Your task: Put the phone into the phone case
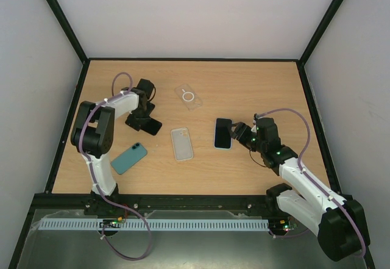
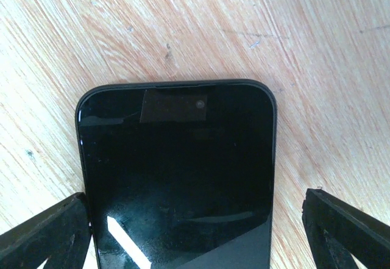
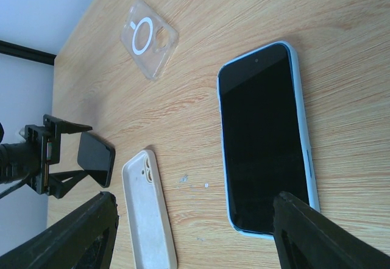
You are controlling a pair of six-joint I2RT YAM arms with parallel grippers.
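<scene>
Worktop (image 1: 244,86) of pale wood carries three phones and two cases. Nearest the arm bases, on the left side, the teal phone (image 1: 128,158) lies slanted, well apart from either arm's fingers. A little further in, near the middle, the cream case (image 1: 181,143) lies flat with its camera cut-out at the far end. Just to its right, not touching it, the blue-rimmed phone (image 1: 223,133) lies screen up.

The right fingers (image 3: 73,238) are spread wide and hold nothing. The blue-rimmed phone lies just ahead of them, its near end closer to one finger than to the other.

On the left, the left fingers (image 2: 42,235) reach down over the black phone (image 2: 177,171), which lies screen up on the wood. They are spread apart and straddle its width. One finger sits close against the phone's edge and may be touching it, but the wrist view does not settle that. The other stands clearly apart from the opposite edge.

Farthest back, the clear case (image 1: 188,96) with a white ring in it lies alone, away from both arms.
</scene>
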